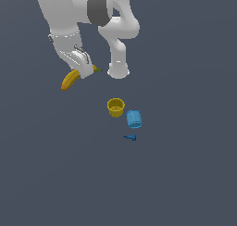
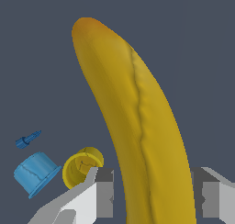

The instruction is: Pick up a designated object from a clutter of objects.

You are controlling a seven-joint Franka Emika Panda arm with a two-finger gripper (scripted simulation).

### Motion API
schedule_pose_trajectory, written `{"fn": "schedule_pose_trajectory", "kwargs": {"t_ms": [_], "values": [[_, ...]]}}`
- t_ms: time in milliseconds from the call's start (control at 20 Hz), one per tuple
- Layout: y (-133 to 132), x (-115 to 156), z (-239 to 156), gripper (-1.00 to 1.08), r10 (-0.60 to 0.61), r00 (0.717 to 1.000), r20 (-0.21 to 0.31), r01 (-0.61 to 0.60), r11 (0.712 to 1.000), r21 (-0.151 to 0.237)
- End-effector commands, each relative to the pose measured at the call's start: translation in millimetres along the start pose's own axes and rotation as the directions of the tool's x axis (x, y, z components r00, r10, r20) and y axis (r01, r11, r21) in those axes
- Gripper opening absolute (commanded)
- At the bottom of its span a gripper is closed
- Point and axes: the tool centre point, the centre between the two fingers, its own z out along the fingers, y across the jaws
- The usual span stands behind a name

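The long curved yellow banana (image 1: pixel 69 80) lies between my gripper's (image 1: pixel 84 73) fingers at the exterior view's upper left, its dark stem tip (image 1: pixel 97 69) sticking out toward the arm's base. In the wrist view the banana (image 2: pixel 137 113) fills the middle and runs between the two fingers (image 2: pixel 104 191), which close in on its sides; the gripper (image 2: pixel 153 193) is shut on it. The rest of the clutter sits apart: a round yellow cup (image 1: pixel 115 107), a light-blue mug (image 1: pixel 134 119) and a tiny dark-blue bolt-like piece (image 1: pixel 130 137).
The white arm's base (image 1: pixel 118 71) stands just to the exterior view's right of the banana. The cup (image 2: pixel 81 167), mug (image 2: pixel 36 173) and bolt-like piece (image 2: pixel 27 139) also show small in the wrist view, beside the banana. The floor is plain dark grey.
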Motion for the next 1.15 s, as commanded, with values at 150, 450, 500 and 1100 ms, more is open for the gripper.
{"fn": "schedule_pose_trajectory", "kwargs": {"t_ms": [150, 450, 500, 1100], "values": [[6, -6, -52, -1.00, -0.001, 1.000, -0.001, 0.001, 1.000, 0.001], [10, -10, -98, -1.00, -0.002, 1.000, 0.000, 0.002, 1.000, 0.002], [11, -10, -104, -1.00, -0.003, 1.000, 0.000, 0.003, 1.000, 0.003], [13, -12, -140, -1.00, -0.005, 1.000, 0.000, 0.005, 1.000, 0.004]]}}
